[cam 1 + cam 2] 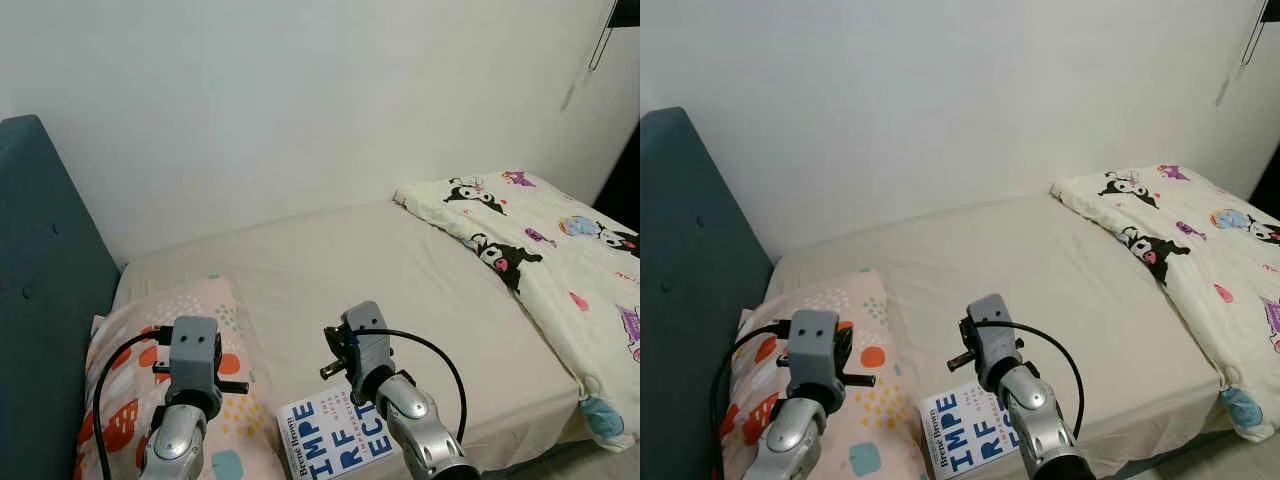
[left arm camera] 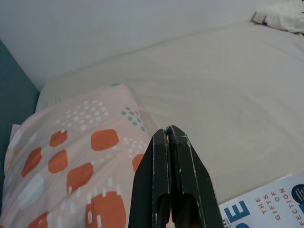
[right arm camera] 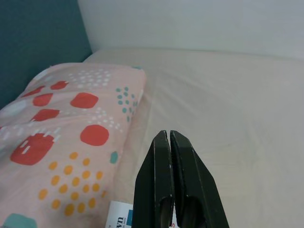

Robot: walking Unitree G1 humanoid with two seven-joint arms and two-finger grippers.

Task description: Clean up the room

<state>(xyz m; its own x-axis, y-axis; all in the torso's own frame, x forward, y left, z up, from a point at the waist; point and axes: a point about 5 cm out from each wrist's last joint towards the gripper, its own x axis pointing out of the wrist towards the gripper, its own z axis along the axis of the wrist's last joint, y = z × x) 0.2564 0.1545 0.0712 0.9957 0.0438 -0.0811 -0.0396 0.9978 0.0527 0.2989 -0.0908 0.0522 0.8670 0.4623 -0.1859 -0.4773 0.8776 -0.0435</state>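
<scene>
Left eye view: a white book (image 1: 335, 440) lies at lower centre on the bed (image 1: 400, 270), just beside the spotted pillow (image 1: 190, 340) at lower left. A cartoon-print blanket (image 1: 545, 240) sits at right. Left gripper (image 2: 168, 130) and right gripper (image 3: 169, 134) hover above, fingers clenched on nothing.

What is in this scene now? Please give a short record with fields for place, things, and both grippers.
place: bed by a white wall, blue headboard on the robot's left
pillow: spotted, at the head end
book: lies flat on the sheet beside the pillow, cover up
blanket: cartoon print, at the far right
left gripper: shut, above the pillow's edge
right gripper: shut, above the book
</scene>
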